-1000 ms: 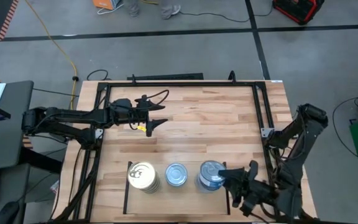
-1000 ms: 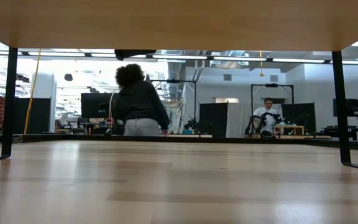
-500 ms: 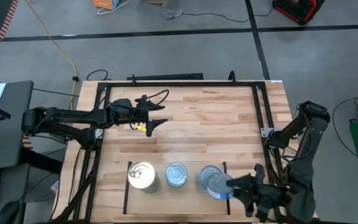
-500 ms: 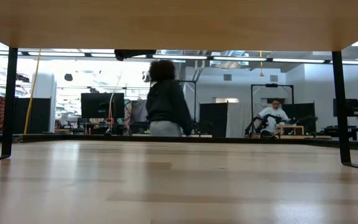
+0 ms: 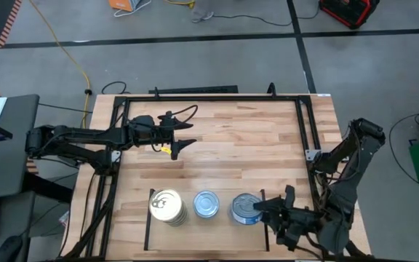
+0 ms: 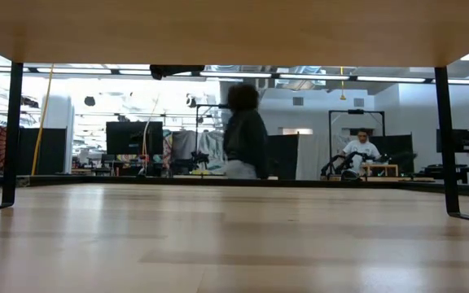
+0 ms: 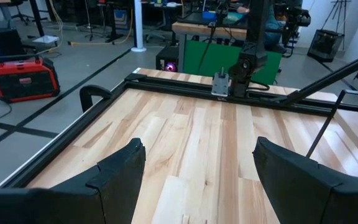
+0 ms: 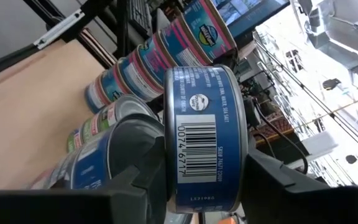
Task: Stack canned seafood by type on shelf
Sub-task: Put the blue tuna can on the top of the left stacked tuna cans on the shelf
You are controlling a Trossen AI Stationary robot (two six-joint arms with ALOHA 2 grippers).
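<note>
The right gripper, at the table's five o'clock, clamps a blue tin by its curved side, just over the shelf's right-hand stack. It is rigid, smooth and probably slippery, so hold across the wall. The left gripper waits open at ten o'clock.

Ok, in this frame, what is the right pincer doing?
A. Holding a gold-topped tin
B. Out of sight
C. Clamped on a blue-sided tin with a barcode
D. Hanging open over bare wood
C: in the right wrist view the right pincer grips a blue-sided tin by its flat ends, barcode facing out.
</note>
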